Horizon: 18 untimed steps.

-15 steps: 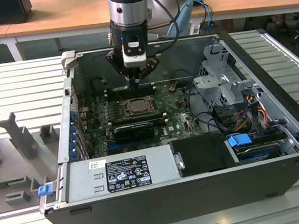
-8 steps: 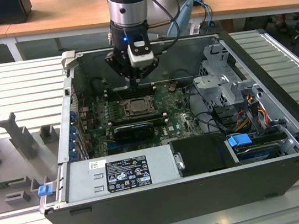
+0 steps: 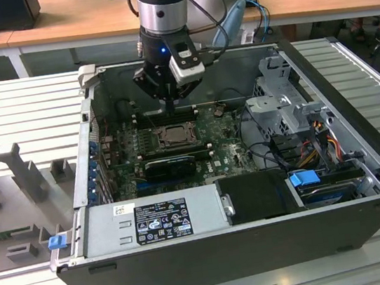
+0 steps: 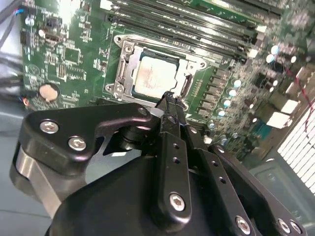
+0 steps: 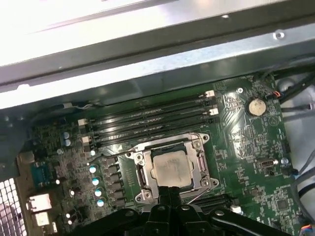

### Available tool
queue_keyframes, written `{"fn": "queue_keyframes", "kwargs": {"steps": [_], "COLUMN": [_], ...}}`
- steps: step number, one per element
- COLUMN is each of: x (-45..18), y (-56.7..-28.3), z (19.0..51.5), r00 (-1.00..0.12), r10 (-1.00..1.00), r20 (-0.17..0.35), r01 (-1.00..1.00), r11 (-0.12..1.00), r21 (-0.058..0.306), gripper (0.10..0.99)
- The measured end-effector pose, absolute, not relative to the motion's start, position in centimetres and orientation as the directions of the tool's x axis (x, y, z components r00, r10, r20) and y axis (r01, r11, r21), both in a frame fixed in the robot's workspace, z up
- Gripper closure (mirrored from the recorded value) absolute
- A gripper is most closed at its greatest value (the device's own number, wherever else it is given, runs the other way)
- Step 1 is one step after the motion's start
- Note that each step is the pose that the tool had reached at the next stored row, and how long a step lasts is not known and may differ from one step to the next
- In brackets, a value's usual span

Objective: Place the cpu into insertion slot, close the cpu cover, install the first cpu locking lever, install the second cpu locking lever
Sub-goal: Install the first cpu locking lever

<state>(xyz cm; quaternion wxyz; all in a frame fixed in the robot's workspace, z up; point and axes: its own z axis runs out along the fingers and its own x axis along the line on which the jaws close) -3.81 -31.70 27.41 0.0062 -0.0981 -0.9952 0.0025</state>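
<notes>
The cpu [image 5: 170, 167] [image 4: 154, 76] is seen seated flat in the insertion slot [image 3: 158, 139], its pale metal top showing just beyond the fingertips of the gripper [image 5: 170, 190] [image 4: 170, 101] in both wrist views. The cpu cover [image 5: 142, 172] [image 4: 125, 65] is laid down around it as a metal frame, with the chip visible through its window. A thin wire lever [image 5: 167, 137] is seen along the socket edge nearest the fingertips. The gripper's fingers are brought together into a narrow point, and nothing can be made out between them; the tip is held at the near edge of the frame, though contact cannot be told. Past the socket, farther from the gripper, the long black memory slots [image 5: 147, 118] are laid in parallel on the green motherboard [image 5: 246, 152], and a coin battery [image 5: 256, 105] is set off to one side. In the exterior view the gripper [image 3: 170, 105] is hung directly above the socket inside the open computer case [image 3: 261, 246].
</notes>
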Motion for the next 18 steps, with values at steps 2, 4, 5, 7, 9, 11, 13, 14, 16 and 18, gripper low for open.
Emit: {"fn": "queue_keyframes", "kwargs": {"steps": [2, 4, 5, 7, 9, 11, 13, 14, 16, 18], "x": [-3.81, -3.80, -3.80, -3.79, -3.77, -3.77, -3.76, -3.76, -3.76, -3.76], "y": [-31.70, -31.70, -31.70, -31.70, -31.70, -31.70, -31.70, -31.70, -31.70, -31.70], "z": [27.41, 27.39, 27.39, 27.38, 27.38, 27.38, 27.38, 27.38, 27.38, 27.38], "r00": [-0.990, -0.997, -0.998, -1.000, -0.999, -0.997, -0.993, -0.991, -0.987, -0.983], "r10": [0.141, 0.073, 0.060, 0.000, -0.049, -0.077, -0.120, -0.132, -0.160, -0.181], "r20": [0.012, 0.012, 0.012, 0.012, 0.012, 0.012, 0.012, 0.012, 0.012, 0.012], "r01": [0.141, 0.073, 0.060, 0.000, -0.049, -0.077, -0.120, -0.132, -0.161, -0.181], "r11": [0.990, 0.997, 0.998, 1.000, 0.999, 0.997, 0.993, 0.991, 0.987, 0.983], "r21": [-0.006, -0.006, -0.006, -0.006, -0.006, -0.006, -0.006, -0.006, -0.006, -0.006], "gripper": [0.980, 0.980, 0.980, 0.980, 0.980, 0.980, 0.980, 0.980, 0.980, 0.980]}}
